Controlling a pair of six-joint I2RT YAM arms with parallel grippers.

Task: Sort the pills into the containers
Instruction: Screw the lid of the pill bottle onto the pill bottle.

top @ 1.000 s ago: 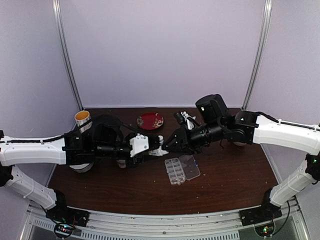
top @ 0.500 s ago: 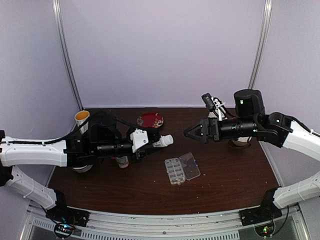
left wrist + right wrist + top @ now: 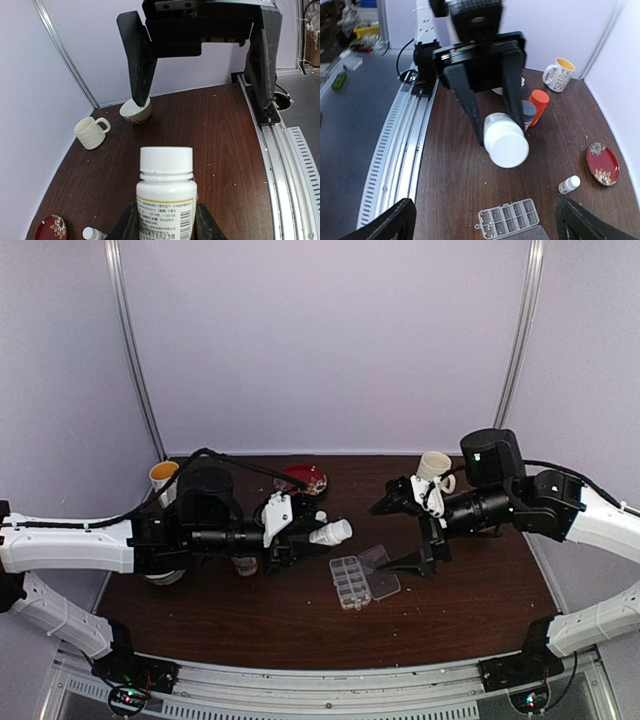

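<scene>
Here, the white bottle (image 3: pixel 166 200), gripped low by the left tool (image 3: pixel 165 222) alone, could be dropped; the right tool (image 3: pixel 385 538) was spread empty.

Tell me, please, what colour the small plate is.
The plate is red with floral motifs; best in the right wrist view.
</scene>
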